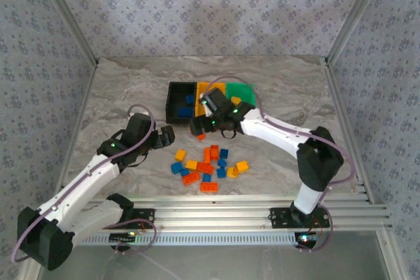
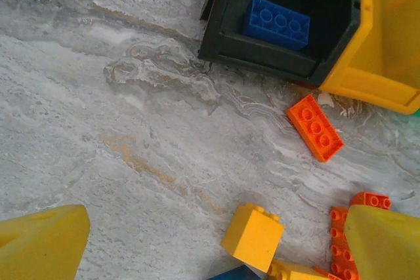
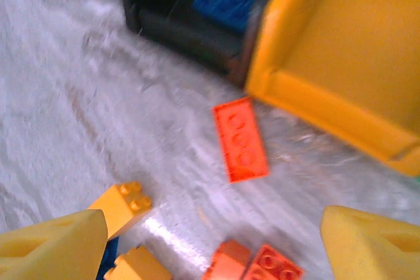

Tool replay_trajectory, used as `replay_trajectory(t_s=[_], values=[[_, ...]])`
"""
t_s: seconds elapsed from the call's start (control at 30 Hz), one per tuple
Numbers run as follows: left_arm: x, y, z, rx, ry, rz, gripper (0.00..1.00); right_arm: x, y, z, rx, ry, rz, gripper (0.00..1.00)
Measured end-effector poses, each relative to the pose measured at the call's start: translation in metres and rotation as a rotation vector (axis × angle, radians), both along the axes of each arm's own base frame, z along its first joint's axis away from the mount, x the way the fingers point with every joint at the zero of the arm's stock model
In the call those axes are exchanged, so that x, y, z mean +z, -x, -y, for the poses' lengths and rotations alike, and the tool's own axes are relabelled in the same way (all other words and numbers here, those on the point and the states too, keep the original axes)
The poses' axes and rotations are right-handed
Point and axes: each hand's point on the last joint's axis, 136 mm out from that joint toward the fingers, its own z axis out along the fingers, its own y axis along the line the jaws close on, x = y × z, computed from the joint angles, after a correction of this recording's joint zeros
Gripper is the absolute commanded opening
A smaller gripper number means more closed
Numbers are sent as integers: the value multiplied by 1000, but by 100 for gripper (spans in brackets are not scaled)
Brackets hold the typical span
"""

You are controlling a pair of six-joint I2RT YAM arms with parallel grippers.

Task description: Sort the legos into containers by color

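Note:
The containers stand in a row at the back: a black bin (image 1: 177, 100), a yellow-orange bin (image 1: 209, 88) and a green bin (image 1: 240, 90). Two blue legos (image 2: 275, 22) lie in the black bin (image 2: 262, 57). One orange lego (image 1: 201, 136) (image 2: 314, 127) (image 3: 240, 139) lies flat on the table just in front of the bins. A mixed pile of blue, orange and yellow legos (image 1: 207, 165) sits nearer me. My right gripper (image 1: 199, 126) (image 3: 213, 247) hovers open over that orange lego, holding nothing. Left of the pile, my left gripper (image 1: 167, 137) (image 2: 210, 254) is open beside a yellow lego (image 2: 252, 236).
The yellow-orange bin's corner (image 2: 367, 77) (image 3: 328, 63) is close ahead of my right gripper. Patterned walls enclose the marble table (image 1: 131, 90) on three sides. An aluminium rail (image 1: 249, 211) runs along the near edge between the arm bases.

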Motion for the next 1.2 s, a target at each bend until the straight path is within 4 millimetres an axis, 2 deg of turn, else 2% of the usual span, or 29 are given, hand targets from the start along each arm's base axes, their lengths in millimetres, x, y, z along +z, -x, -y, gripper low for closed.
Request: replay_trajectory(t_s=[0.07, 0.17, 0.3, 0.43, 0.57, 0.77, 0.9, 1.07, 1.2], values=[[2, 2, -2, 3, 0, 6, 100, -22, 5, -7, 26, 41, -25, 87], [1, 5, -4, 4, 1, 8, 100, -56, -1, -7, 28, 114, -55, 87], [-5, 10, -7, 7, -2, -3, 99, -80, -16, -9, 28, 176, -52, 86], [-11, 12, -10, 16, -5, -13, 99, -88, -28, -16, 38, 205, -30, 82], [-16, 14, -11, 19, -9, -26, 100, -96, -32, -20, 56, 235, -19, 71], [-19, 15, -12, 25, -8, -33, 99, -113, -26, -24, 84, 309, -19, 51], [-19, 15, -13, 28, -7, -33, 99, -113, -28, -23, 76, 328, -5, 39], [-19, 15, -13, 30, -7, -34, 100, -112, -28, -22, 69, 323, 2, 33], [-19, 16, -12, 23, 0, -36, 100, -106, -15, -12, 69, 314, -6, 32]])
